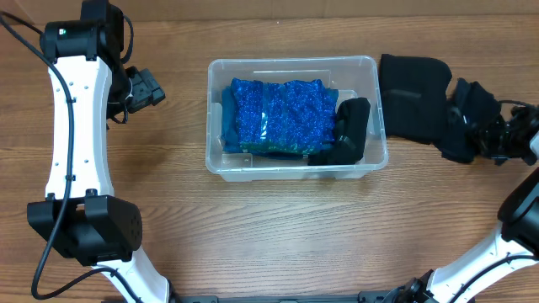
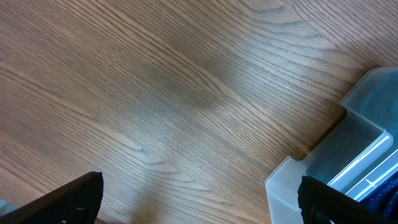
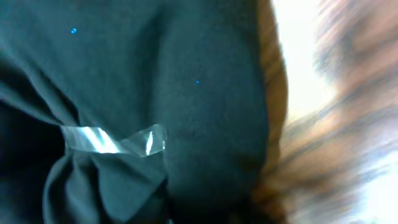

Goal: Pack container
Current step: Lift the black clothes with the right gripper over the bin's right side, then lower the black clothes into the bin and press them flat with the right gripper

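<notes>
The clear container (image 1: 295, 167) stands at the table's middle. It holds a sparkly blue garment (image 1: 282, 114) over a teal one (image 1: 227, 126), and a black garment (image 1: 347, 135) at its right end. My left gripper (image 1: 145, 87) is open and empty above bare wood, left of the container; in the left wrist view (image 2: 199, 205) a container corner (image 2: 292, 186) shows beside its right finger. Two more black garments lie right of the container. My right gripper (image 1: 473, 126) is at the farther one's right edge, shut on it. This cloth (image 3: 186, 93) fills the right wrist view and hides the fingers.
A strip of clear tape (image 3: 112, 140) sticks to the black cloth. Brown wooden table (image 1: 278, 227) all round. The left arm's white links (image 1: 80, 126) run down the left side, and the right arm's base (image 1: 522, 210) is at the lower right.
</notes>
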